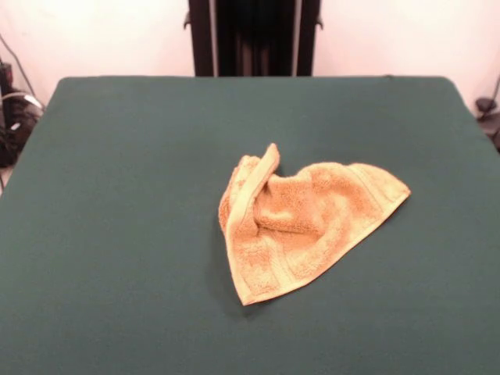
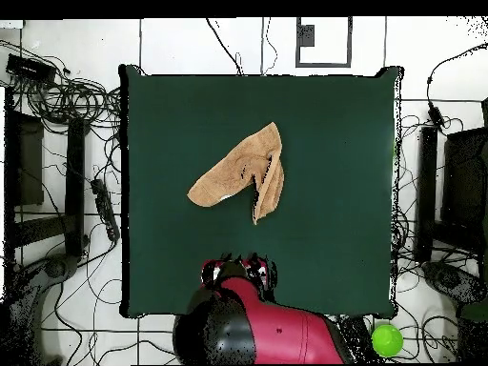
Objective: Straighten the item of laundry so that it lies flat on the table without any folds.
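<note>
The item of laundry (image 1: 301,226) is an orange-tan towel lying crumpled a little right of the middle of the green table (image 1: 117,195). One bordered edge is folded over and stands up in a ridge on its left side, and the right part lies flatter, ending in a point. In the overhead view the item of laundry (image 2: 243,172) sits near the centre of the table (image 2: 334,143). There, my gripper (image 2: 238,272) shows only from above at the end of the red and black arm, drawn back over the table's bottom edge, well apart from the towel. The front view does not show it.
A black pedestal column (image 1: 254,37) stands behind the table's far edge. Cables (image 2: 95,200) and dark equipment lie on the floor on both sides of the table. A green ball (image 2: 386,339) rests on the floor beside the robot's base.
</note>
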Motion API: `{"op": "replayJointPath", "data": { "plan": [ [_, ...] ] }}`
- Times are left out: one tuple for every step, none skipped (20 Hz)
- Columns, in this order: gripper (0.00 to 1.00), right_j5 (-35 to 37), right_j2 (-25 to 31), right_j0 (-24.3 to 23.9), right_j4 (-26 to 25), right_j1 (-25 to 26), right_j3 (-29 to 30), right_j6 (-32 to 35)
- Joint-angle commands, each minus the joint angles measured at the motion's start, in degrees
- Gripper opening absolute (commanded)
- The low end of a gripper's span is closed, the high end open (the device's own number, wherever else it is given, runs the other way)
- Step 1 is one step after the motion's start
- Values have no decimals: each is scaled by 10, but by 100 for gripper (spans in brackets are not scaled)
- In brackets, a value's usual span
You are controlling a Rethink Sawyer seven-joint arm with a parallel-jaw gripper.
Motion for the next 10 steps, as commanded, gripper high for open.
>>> {"op": "replayJointPath", "data": {
  "plan": [
    [100,4,95,-28,-58,7,55,-89],
    [100,1,103,-35,-65,5,56,-97],
    [100,-2,113,-45,-74,3,58,-105],
    [100,-5,122,-53,-81,2,60,-107],
    [100,-3,126,-58,-86,1,62,-104],
    [100,-5,131,-61,-91,0,63,-100],
    [100,-7,138,-65,-96,-2,66,-96],
    [100,-7,141,-68,-97,-1,68,-87],
    [100,-10,147,-71,-98,-1,71,-81],
    [100,-12,152,-74,-100,-1,75,-76]
  ]
}}
